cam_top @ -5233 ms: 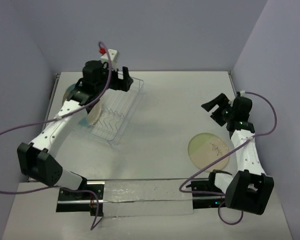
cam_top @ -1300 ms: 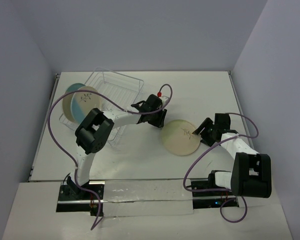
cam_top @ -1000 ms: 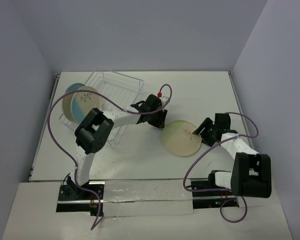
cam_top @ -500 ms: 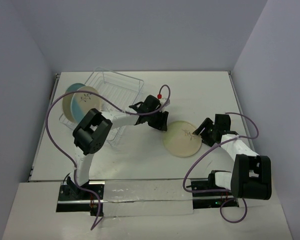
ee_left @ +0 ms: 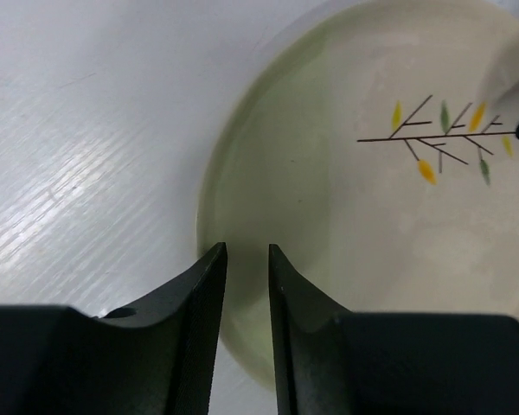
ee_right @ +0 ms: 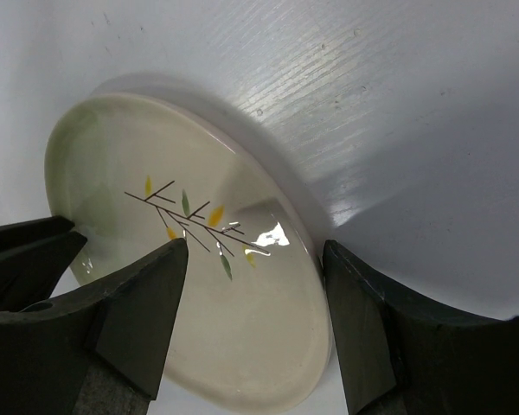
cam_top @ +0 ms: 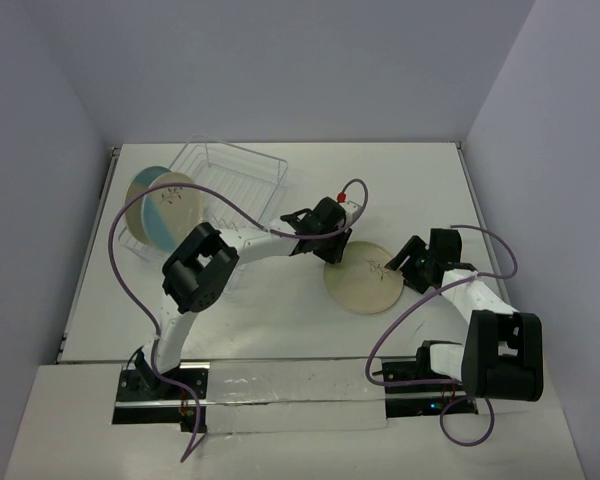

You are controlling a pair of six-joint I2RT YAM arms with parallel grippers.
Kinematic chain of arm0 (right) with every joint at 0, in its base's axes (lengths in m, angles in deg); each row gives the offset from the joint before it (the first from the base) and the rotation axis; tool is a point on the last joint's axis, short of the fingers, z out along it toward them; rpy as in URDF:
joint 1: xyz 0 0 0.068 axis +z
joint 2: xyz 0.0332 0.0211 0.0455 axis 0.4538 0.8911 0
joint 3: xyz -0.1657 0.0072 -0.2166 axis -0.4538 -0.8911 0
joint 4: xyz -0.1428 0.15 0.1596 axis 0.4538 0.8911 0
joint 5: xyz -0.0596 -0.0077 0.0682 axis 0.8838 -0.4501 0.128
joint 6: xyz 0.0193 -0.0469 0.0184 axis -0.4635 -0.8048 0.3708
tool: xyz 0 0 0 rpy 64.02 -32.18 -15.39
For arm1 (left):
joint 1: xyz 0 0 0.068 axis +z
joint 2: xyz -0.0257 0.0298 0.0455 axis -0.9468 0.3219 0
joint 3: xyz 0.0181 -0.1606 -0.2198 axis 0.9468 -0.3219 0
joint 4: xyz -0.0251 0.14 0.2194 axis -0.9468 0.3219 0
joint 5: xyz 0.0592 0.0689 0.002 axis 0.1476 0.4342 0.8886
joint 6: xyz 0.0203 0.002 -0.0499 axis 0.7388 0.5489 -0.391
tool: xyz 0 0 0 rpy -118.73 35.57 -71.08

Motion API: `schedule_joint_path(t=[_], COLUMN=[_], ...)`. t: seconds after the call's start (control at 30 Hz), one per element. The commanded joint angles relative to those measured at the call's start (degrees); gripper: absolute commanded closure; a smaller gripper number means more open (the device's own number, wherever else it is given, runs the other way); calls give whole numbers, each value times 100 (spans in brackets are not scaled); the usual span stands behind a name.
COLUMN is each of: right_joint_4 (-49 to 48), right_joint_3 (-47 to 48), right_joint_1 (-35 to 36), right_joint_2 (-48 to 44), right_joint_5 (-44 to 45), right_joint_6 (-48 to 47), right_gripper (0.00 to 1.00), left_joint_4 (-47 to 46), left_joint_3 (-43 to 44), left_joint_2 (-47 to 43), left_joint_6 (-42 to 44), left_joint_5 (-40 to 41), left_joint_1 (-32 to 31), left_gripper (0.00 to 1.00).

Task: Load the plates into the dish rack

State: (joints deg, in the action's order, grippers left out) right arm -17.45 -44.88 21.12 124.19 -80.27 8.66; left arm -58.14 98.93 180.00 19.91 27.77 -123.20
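The pale-green plate (cam_top: 363, 285) lies face up on the white table (cam_top: 380, 180), well to the right of the dish rack (cam_top: 245, 175) and nearer the arms' bases than the rack is. It is a round, shallow, glossy disc, so it has no long axis. Its green-tinted segment faces the rack, and the dark twig drawing (ee_left: 441, 138) with small yellow and green leaves sits on the half away from the rack. The left gripper (ee_left: 246, 251) is at the plate's rack-side rim, its dark fingers drawn close with only a thin slit that the rim passes through; whether they pinch the rim cannot be told. The right gripper (ee_right: 253, 249) is at the rim farthest from the rack, fingers spread wide astride that edge without clamping it. In the thin silvery wire rack's left end, two plates (cam_top: 165, 215) stand on edge, side by side.
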Motion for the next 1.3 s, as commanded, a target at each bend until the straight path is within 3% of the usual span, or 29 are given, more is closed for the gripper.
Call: schedule_joint_path(t=[0.0, 0.23, 0.47, 0.5, 0.57, 0.63, 1.27], right_joint_4=[183, 179, 188, 188, 188, 181, 181], right_joint_3=[-212, -218, -191, -191, -191, -206, -226], right_joint_1=[33, 33, 33, 33, 33, 27, 33], right_joint_2=[-31, -23, -119, -128, -164, -190, -218], right_joint_5=[80, 63, 28, 11, -7, -5, -8], right_joint_6=[-137, -128, -128, -145, -146, -163, -218], right_gripper=[28, 28, 27, 25, 25, 25, 21], left_joint_4=[320, 339, 25, -8, -25, 98, 649], left_joint_3=[27, 64, 75, 66, 40, 76, 492], left_joint_2=[125, 108, -762, -804, -857, -807, 264], left_joint_6=[2, -72, 243, 317, 348, 349, -1], left_joint_5=[621, 536, 576, 602, 668, 779, 1552], left_joint_1=[17, 13, 12, 12, 12, 3, 12], left_gripper=[66, 70, 50, 34, 13, 2, 1])
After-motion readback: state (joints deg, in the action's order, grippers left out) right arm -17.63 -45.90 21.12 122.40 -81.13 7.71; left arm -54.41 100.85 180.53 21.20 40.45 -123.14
